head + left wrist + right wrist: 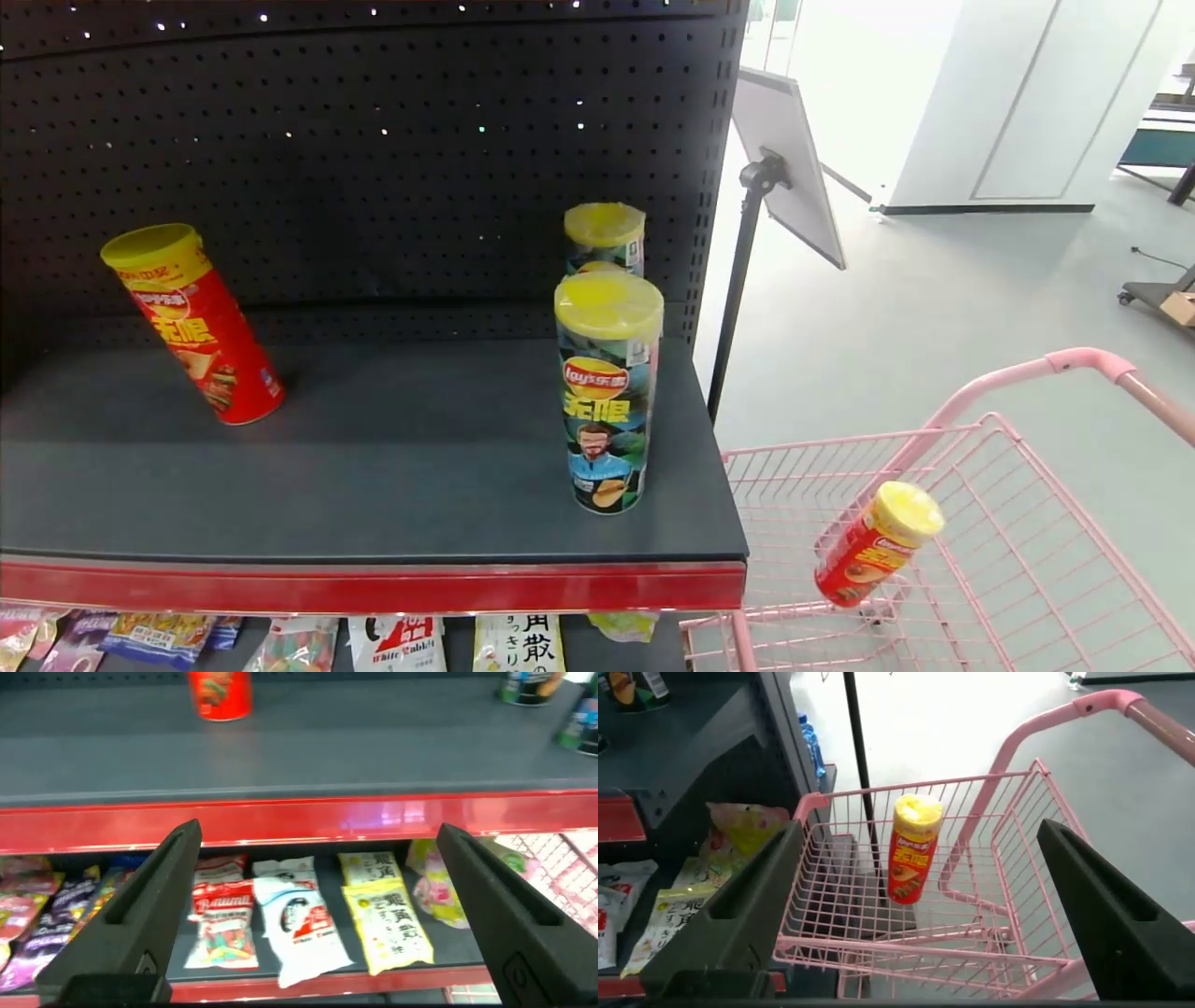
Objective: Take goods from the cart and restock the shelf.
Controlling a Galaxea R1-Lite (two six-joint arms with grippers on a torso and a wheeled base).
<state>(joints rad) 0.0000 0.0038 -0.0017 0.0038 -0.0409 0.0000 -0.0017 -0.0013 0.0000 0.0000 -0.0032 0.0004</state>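
From the head view we see the shelf point(373, 467), a dark board with a red front strip and a black pegboard point(373, 140) behind it. On its left part a red can point(191, 322) with a yellow lid rests on its base, looking tilted with its lid toward the left; we cannot tell whether it touches the pegboard. On the right part the front green can point(607, 401) stands upright near the shelf's front edge. The rear green can point(604, 238) stands just behind it, close to the pegboard, and both have yellow lids. To the right of the shelf stands the pink cart point(1083, 359). In it the cart can point(878, 546), red with a yellow lid, stands tilted with its lid uppermost, close to a wire wall. A sign board point(789, 168) on a black stand is beyond the shelf's right end, and packets point(401, 644) lie beneath the shelf. From the left wrist view we see the left hand point(318, 833) spread wide and holding nothing, level with the red strip, the packets showing between its fingers point(159, 887). From the right wrist view we see the right hand point(920, 831) also spread wide and holding nothing, short of the cart and not touching the cart can, which shows between its fingers point(757, 887)
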